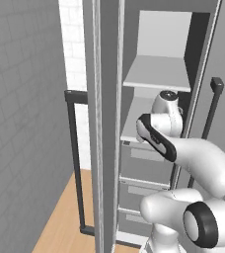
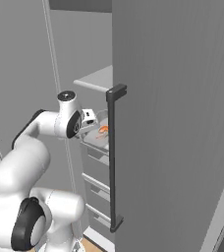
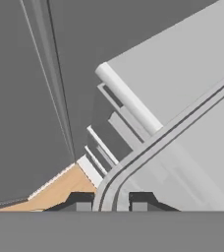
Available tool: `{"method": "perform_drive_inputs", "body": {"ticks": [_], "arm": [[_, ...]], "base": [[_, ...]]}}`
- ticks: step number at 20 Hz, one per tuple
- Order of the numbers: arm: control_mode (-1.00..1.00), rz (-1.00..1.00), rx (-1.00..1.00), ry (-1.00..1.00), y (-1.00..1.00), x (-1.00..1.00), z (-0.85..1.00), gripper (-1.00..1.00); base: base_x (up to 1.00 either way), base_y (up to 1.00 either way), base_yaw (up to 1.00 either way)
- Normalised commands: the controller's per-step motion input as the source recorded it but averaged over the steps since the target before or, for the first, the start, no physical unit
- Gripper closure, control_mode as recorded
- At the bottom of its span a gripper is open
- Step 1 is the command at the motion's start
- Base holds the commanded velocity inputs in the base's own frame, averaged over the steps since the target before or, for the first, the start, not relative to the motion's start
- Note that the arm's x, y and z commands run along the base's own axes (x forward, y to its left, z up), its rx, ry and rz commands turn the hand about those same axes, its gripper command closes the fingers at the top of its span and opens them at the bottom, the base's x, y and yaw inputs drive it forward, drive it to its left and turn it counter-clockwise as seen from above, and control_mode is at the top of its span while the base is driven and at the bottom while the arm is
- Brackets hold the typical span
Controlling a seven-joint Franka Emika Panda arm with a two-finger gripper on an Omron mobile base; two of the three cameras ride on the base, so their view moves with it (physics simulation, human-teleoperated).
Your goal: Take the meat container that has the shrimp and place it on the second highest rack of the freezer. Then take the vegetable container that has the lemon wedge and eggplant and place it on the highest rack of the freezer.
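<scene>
The hand [image 3: 111, 202] is clenched on the thin rim of one meat container [image 3: 133, 160]. In the hand view its two dark fingertips [image 3: 82, 201] stand at the bottom centre, one on either side of that rim, which curves up and away toward the right edge of the frame.

In the right base view the meat container [image 2: 99, 134] sits left of centre, just beyond the arm's white wrist, and one orange shrimp [image 2: 103, 129] shows inside it. It is at the mouth of the freezer, below the upper rack [image 2: 97, 78] and partly cut off by the door edge. I cannot tell whether it rests on a rack or hangs free.

In the left base view two racks can be counted in the upper middle of the frame – the highest rack [image 1: 156, 74] and the second rack [image 1: 132, 121] beneath it, partly behind the arm. Under them are three grey drawers [image 1: 146, 165], stacked toward the bottom.

Two dark door handles show there – one long bar [image 1: 75, 163] left of centre, one [image 1: 213, 108] at the right edge. Wooden floor [image 1: 60, 222] fills the lower left.
</scene>
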Motion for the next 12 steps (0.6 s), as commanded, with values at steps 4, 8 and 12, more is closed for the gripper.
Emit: {"method": "perform_drive_inputs", "body": {"ticks": [4,8,12], "arm": [[-1.00,0.00,-0.02,-0.04,0.00,0.26,-0.22,1.00],[-1.00,0.00,0.00,0.00,-0.08,0.42,0.00,1.00],[-1.00,0.00,0.00,0.00,-0.16,0.54,0.00,1.00]], "base": [[0.00,0.00,0.00],[0.00,0.00,0.00],[0.00,0.00,0.00]]}}
